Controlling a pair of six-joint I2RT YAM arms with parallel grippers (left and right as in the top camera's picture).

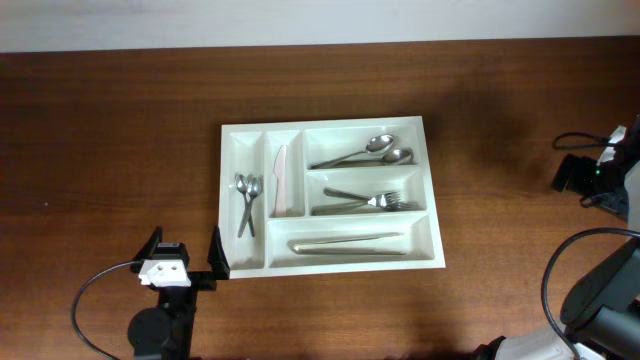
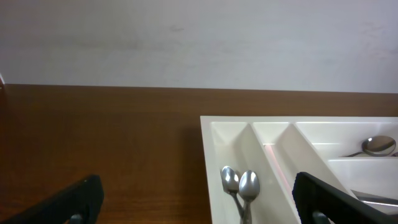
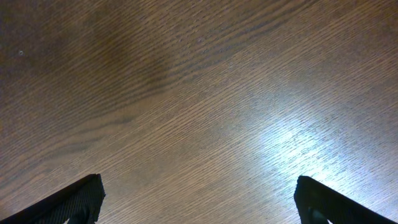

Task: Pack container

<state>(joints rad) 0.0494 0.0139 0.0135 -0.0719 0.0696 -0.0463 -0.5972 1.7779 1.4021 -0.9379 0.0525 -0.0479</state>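
1. left claw (image 1: 185, 235): fingers apart, empty, just beside the near-left corner of the container (image 1: 226, 170), which sits mid-table (image 1: 100, 150).
2. No loose cutlery in view, so packing looks done. Retreat straight back and keep the right finger off the rim.
3. Count: 2 teaspoons (image 1: 246, 190), 1 knife (image 1: 283, 180), 2 spoons (image 1: 365, 152), probably 2 forks (image 1: 370, 202), 1-2 long pieces (image 1: 350, 245), can't separate them.
4. right claw (image 3: 198, 183): fingers apart, empty, over bare table.

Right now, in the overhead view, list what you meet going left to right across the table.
left gripper → two small spoons → pale knife → right arm. The cutlery in the three wide compartments of the container overlaps from side to side, so it is left out.
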